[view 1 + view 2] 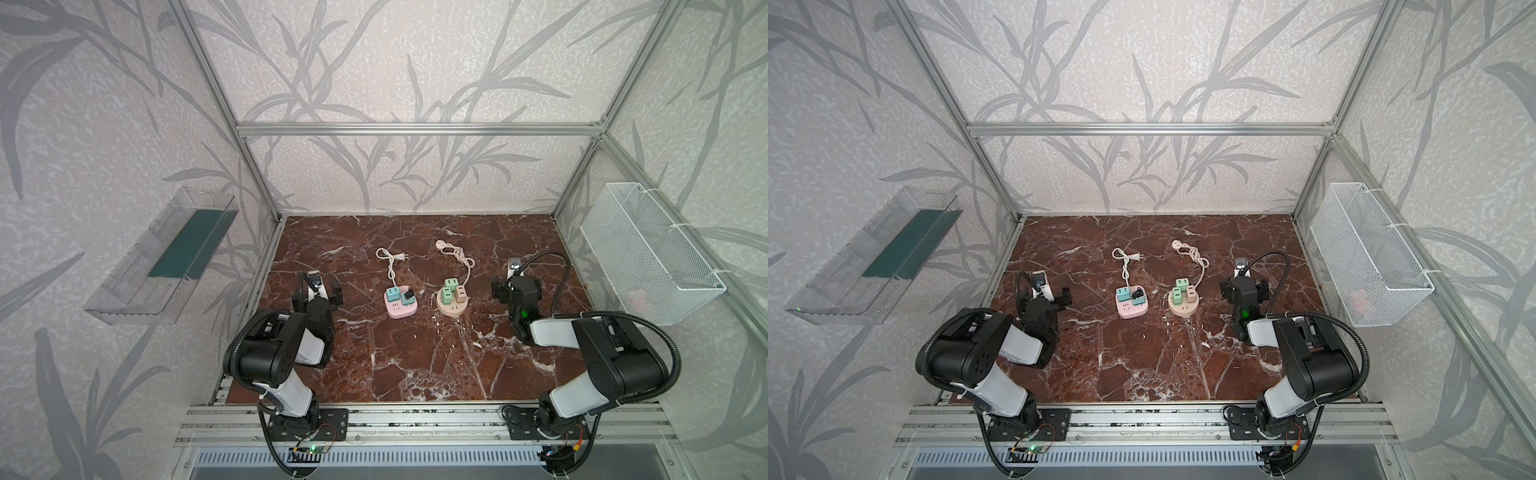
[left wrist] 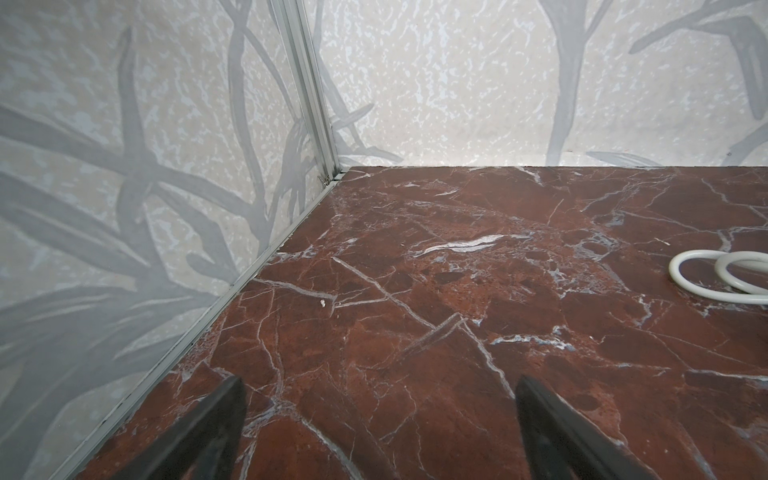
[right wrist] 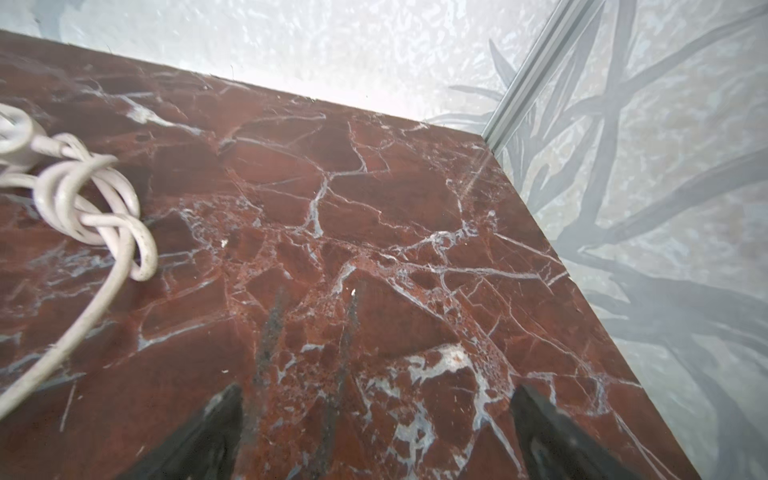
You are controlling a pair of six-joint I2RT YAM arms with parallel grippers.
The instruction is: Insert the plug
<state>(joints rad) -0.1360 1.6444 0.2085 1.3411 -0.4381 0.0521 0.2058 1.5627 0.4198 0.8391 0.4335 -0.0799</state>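
In both top views a pink square power strip (image 1: 400, 307) (image 1: 1132, 308) lies mid-table with a teal adapter and a black plug on it. Its white cord ends in a two-prong plug (image 1: 401, 257) (image 1: 1136, 257) lying loose behind it. To its right sits a round beige power strip (image 1: 453, 307) (image 1: 1183, 308) carrying green and beige adapters. Its knotted cord (image 3: 83, 199) ends in a round plug (image 1: 440, 245) (image 3: 16, 133). My left gripper (image 1: 318, 284) (image 2: 380, 382) stands open and empty at the table's left side. My right gripper (image 1: 515, 282) (image 3: 376, 388) is open and empty at the right.
A clear plastic shelf (image 1: 166, 257) hangs on the left wall and a white wire basket (image 1: 648, 253) on the right wall. Aluminium frame posts (image 2: 316, 108) stand at the table's back corners. A loop of the white cord (image 2: 706, 282) shows in the left wrist view.
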